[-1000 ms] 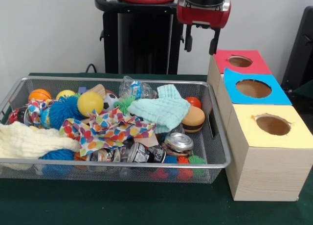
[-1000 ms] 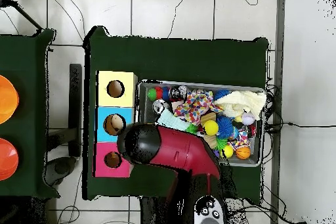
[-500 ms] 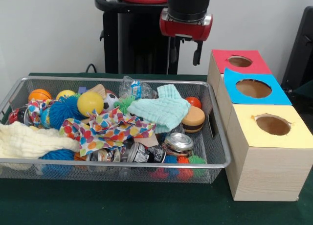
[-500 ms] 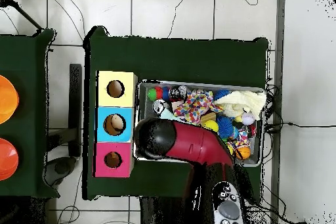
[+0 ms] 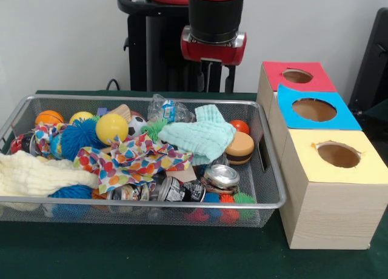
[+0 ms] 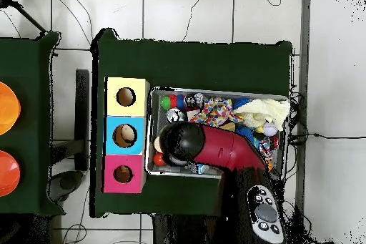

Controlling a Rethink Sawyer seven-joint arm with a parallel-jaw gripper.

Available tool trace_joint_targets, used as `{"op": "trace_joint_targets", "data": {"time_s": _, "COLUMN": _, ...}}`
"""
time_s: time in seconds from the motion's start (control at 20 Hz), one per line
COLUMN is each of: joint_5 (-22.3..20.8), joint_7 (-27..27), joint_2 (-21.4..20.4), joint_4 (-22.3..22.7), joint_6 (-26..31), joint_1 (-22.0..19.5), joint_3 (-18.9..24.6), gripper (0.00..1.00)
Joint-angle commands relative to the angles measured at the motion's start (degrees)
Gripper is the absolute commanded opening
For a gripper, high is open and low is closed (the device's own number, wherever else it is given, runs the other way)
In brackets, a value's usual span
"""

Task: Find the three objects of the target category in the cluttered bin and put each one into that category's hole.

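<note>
My gripper (image 5: 216, 85) hangs open and empty above the back rim of the wire bin (image 5: 151, 201), just behind the mint cloth (image 5: 203, 136). The bin holds a burger toy (image 5: 239, 147), a yellow ball (image 5: 111, 127), a blue spiky ball (image 5: 76, 136), a patterned cloth (image 5: 136, 161), a cream cloth (image 5: 36, 176), a plastic bottle (image 5: 170, 109) and a metal-lidded jar (image 5: 221, 176). To the right stand the red box (image 5: 297, 76), blue box (image 5: 314, 109) and yellow box (image 5: 338, 154), each with a round hole. In the overhead view the arm (image 6: 182, 143) covers the bin's left part (image 6: 214, 92).
An orange ball (image 5: 48, 117) and a red ball (image 5: 240, 126) lie at the bin's back. Something tan shows inside the blue box's hole (image 6: 124, 135). Green cloth covers the table (image 5: 182, 255). The boxes stand close against the bin's right wall.
The gripper has swung from above the red box to the left in the front view, and now hangs over the bin's back right part. It stayed open and empty.
</note>
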Motion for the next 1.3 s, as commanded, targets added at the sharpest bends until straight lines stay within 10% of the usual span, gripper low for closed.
{"op": "trace_joint_targets", "data": {"time_s": 0.05, "joint_5": -3.6, "joint_7": -9.79, "joint_2": 1.84, "joint_4": -1.95, "joint_6": 2.57, "joint_1": -4.6, "joint_3": 9.46, "gripper": 1.0}}
{"op": "trace_joint_targets", "data": {"time_s": 1.3, "joint_5": -10.39, "joint_7": -6.94, "joint_2": 1.83, "joint_4": 3.23, "joint_6": -3.2, "joint_1": -10.92, "joint_3": 17.37, "gripper": 1.0}}
